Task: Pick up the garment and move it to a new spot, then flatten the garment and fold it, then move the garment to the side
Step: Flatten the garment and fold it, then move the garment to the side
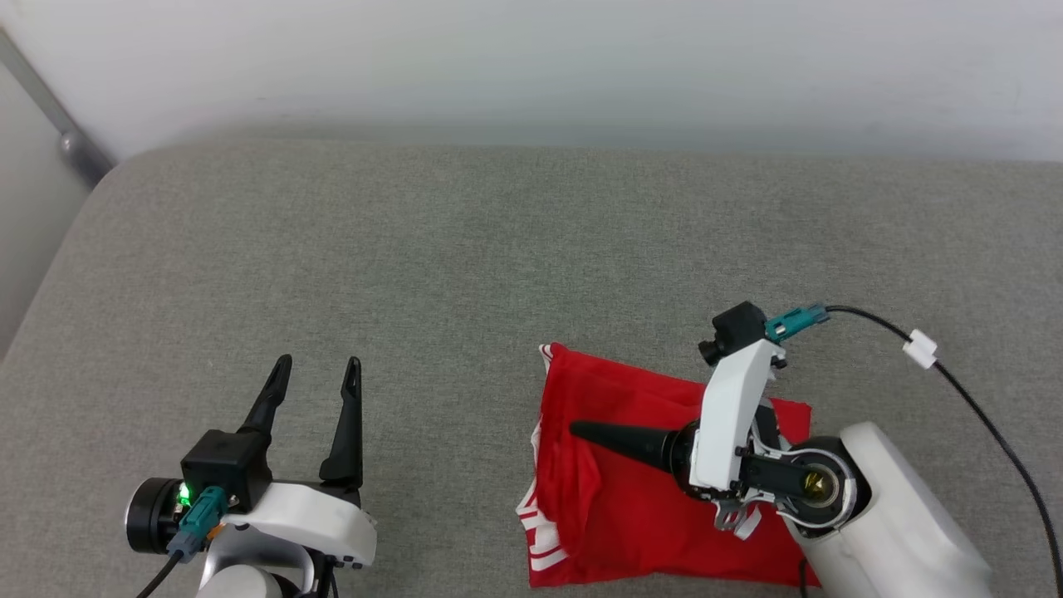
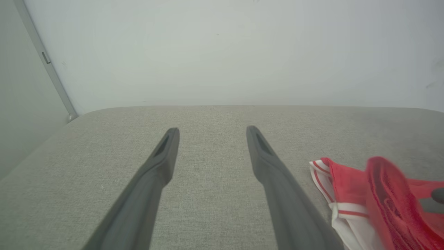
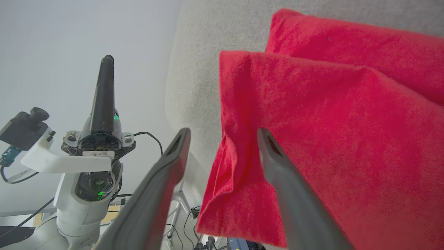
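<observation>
The red garment (image 1: pixel 631 515) lies folded into a rough rectangle at the near right of the grey cushion, its white sleeve with striped trim (image 1: pixel 544 531) along the left edge. My right gripper (image 1: pixel 577 430) lies on its side over the garment and points left. It is open (image 3: pixel 222 135), and a raised fold of the red cloth (image 3: pixel 347 121) stands between its fingers. That lifted fold also shows in the left wrist view, on the garment (image 2: pixel 381 187) at the right. My left gripper (image 1: pixel 320 363) hovers open at the near left (image 2: pixel 211 130), holding nothing.
The grey upholstered surface (image 1: pixel 465 249) runs back to a pale wall and rounds off at the far left corner, where a metal bar (image 1: pixel 75 145) stands. A black cable with a white clip (image 1: pixel 920 349) arcs off my right wrist. My left arm (image 3: pixel 100 139) appears in the right wrist view.
</observation>
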### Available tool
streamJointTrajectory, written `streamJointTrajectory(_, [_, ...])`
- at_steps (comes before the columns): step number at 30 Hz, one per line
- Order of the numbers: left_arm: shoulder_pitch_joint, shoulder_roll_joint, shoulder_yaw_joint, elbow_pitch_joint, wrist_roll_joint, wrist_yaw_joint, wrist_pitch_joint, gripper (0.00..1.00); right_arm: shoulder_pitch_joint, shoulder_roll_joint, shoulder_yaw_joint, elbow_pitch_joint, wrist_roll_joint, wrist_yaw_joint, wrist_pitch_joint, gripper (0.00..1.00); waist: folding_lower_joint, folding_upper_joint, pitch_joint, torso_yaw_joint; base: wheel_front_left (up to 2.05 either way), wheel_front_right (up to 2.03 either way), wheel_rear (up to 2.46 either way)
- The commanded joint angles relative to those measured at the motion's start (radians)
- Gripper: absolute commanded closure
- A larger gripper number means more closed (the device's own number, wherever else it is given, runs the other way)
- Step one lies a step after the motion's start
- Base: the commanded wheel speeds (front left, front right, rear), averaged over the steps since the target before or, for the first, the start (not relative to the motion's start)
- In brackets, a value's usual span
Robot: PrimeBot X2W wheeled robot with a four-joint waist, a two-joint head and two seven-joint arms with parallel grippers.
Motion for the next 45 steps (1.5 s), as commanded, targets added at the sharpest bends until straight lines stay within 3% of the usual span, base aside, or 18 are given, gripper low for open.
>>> streamJointTrajectory(1, [-0.001,-0.004,0.001,0.003,-0.004,0.002,-0.006,0.0,-0.016,-0.026,0.013,-0.024,-0.013,0.0,-0.017,0.0,0.0,-0.0001,-0.004,-0.006,0.0,0.0,0.0])
streamJointTrajectory(5, [0.01,-0.001,0.005,0.005,-0.006,0.008,-0.008,0.0,-0.028,-0.131,0.085,-0.13,-0.147,0.0,-0.14,0.0,0.0,-0.0001,-0.02,-0.028,0.0,0.0,0.0])
streamJointTrajectory(8, [0.019,0.001,0.007,0.004,-0.007,0.016,-0.006,0.0,-0.023,-0.233,0.109,-0.182,-0.326,0.0,-0.289,0.0,0.0,-0.0001,-0.035,-0.049,0.0,0.0,0.0])
streamJointTrajectory(14, [0.039,0.006,0.015,0.002,-0.012,0.034,-0.005,0.0,0.073,-0.311,-0.026,-0.207,-0.611,0.0,-0.531,0.0,0.0,-0.0001,-0.057,-0.093,0.0,0.0,0.0])
streamJointTrajectory(19, [0.055,0.014,0.027,-0.003,-0.005,0.044,-0.015,0.0,0.208,-0.279,-0.202,-0.277,-0.768,0.0,-0.702,0.0,0.0,-0.0001,-0.077,-0.123,0.0,0.0,0.0])
streamJointTrajectory(25, [0.098,0.027,0.041,0.002,0.001,0.056,-0.023,0.0,0.361,-0.205,-0.328,-0.393,-0.842,0.0,-0.814,0.0,0.0,-0.0001,-0.113,-0.147,0.0,0.0,0.0])
streamJointTrajectory(33, [0.158,0.039,0.041,0.018,0.0,0.071,-0.023,0.0,0.482,-0.129,-0.334,-0.517,-0.865,0.0,-0.805,0.0,0.0,-0.0001,-0.134,-0.143,0.0,0.0,0.0])
streamJointTrajectory(45, [0.157,0.031,0.039,0.015,-0.013,0.081,-0.017,0.0,0.513,-0.104,-0.355,-0.564,-0.876,0.0,-0.769,0.0,0.0,-0.0001,-0.144,-0.123,0.0,0.0,0.0])
